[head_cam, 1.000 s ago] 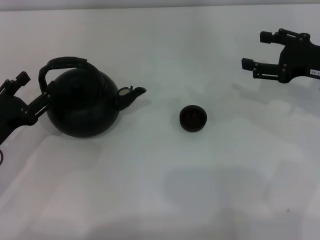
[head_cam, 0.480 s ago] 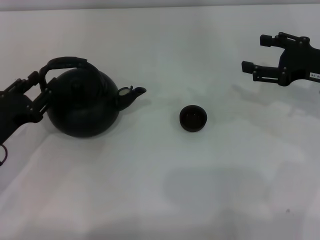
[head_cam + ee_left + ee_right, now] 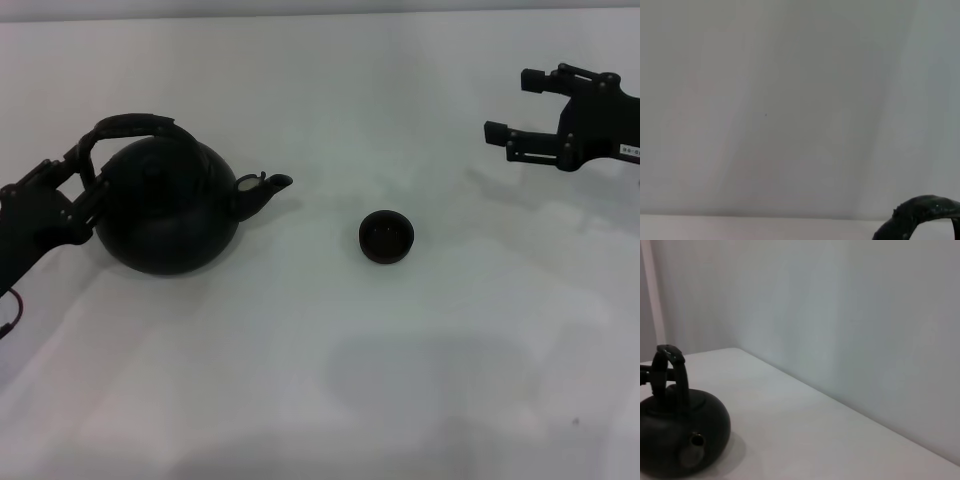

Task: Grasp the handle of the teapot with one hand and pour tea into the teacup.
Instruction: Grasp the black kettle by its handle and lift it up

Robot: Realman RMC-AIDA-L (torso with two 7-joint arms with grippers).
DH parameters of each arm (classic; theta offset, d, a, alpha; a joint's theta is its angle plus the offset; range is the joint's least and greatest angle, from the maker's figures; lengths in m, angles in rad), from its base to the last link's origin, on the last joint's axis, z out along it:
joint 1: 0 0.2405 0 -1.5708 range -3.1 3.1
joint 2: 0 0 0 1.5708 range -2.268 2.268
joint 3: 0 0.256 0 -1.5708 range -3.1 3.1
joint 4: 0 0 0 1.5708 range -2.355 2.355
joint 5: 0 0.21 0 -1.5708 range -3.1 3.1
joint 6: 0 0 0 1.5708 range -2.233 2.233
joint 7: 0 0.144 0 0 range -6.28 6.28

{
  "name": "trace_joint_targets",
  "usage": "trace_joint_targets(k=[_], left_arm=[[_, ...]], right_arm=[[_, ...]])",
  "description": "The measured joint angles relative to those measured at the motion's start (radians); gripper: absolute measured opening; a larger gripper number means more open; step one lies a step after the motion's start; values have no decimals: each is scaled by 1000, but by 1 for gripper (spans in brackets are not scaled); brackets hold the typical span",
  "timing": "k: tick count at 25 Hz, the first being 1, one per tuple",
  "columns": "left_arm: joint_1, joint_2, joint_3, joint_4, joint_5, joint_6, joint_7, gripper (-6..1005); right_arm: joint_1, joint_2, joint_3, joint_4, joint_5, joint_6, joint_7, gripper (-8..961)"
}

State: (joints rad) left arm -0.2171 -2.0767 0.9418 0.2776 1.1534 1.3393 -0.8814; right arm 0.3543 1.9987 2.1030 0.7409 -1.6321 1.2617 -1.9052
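My left pincer (image 3: 82, 172) has crept right toward the teapot (image 3: 165, 208) over the last second; its closing fingers now straddle the lower left end of the handle (image 3: 128, 126), not yet pinching it. The pot sits on the table (image 3: 320, 380) at centre left of the head view, spout toward the teacup (image 3: 386, 236) at mid-frame. I judge the grasp is nearly set; closing has begun. My right pincer (image 3: 508, 110) hangs spread at upper right, idle.
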Motion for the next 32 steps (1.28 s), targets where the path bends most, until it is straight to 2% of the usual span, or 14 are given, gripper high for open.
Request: trace_joint_targets(k=[15, 20, 32], left_arm=[[-8, -4, 0, -3, -11, -7, -10, 429], [-20, -3, -3, -7, -13, -8, -10, 229], [-38, -3, -4, -1, -59, -31, -26, 193]], right_arm=[[4, 0, -1, 0, 0, -52, -16, 866], [4, 0, 0, -9, -1, -62, -28, 865], [6, 0, -3, -17, -1, -84, -39, 864]])
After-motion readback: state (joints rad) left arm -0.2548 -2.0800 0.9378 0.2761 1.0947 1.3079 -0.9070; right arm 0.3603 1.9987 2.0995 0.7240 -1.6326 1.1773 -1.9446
